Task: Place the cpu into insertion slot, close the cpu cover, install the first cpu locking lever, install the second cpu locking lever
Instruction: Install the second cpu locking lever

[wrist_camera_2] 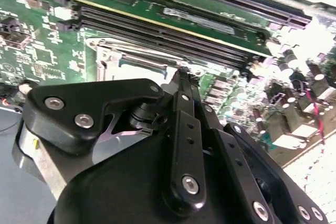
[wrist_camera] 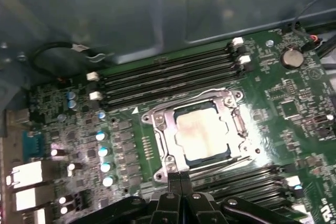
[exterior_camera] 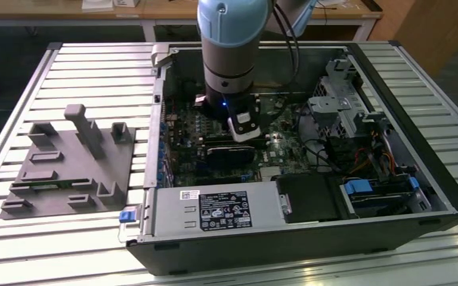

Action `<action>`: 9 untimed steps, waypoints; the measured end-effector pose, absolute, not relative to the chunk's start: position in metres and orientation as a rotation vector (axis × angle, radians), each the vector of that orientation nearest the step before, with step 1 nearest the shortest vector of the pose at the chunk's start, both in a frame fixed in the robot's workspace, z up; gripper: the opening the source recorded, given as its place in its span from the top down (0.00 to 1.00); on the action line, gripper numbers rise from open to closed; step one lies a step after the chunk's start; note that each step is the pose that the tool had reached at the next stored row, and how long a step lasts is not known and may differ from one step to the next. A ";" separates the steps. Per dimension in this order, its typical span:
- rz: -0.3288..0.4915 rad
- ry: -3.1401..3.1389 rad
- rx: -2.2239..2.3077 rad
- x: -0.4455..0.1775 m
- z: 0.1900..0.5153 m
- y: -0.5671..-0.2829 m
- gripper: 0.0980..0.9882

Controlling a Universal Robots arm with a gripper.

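In the first wrist view the cpu point(wrist_camera: 202, 136), a pale silvery square, lies in the insertion slot point(wrist_camera: 160, 142) on the green board. The cpu cover point(wrist_camera: 239, 124), a silvery frame plate, lies flat around it. My gripper point(wrist_camera: 180, 176) is shut, its two black fingers pressed together, with the tips at the edge of the socket frame. I cannot tell how the thin locking levers along the frame sit. In the second wrist view the gripper point(wrist_camera_2: 182, 73) points down at a corner of the socket frame point(wrist_camera_2: 113, 56). In the exterior view the gripper point(exterior_camera: 243, 132) reaches down into the open computer case.
Long black memory slots point(wrist_camera: 168, 74) run on both sides of the socket. A power supply box point(exterior_camera: 213, 211) with a white label fills the case's front. A drive cage point(exterior_camera: 340, 113) and cables sit on the exterior view's right. A grey fixture point(exterior_camera: 66, 164) lies outside the case.
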State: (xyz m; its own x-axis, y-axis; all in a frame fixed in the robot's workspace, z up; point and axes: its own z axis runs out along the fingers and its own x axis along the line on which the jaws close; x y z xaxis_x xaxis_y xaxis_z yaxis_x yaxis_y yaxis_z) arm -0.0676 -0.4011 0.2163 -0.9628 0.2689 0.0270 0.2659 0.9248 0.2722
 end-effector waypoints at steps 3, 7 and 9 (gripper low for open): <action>0.421 3.072 0.427 -0.063 0.216 -0.398 0.99; 0.401 3.074 0.427 -0.057 0.216 -0.394 0.99; 0.389 3.075 0.427 -0.054 0.216 -0.392 0.99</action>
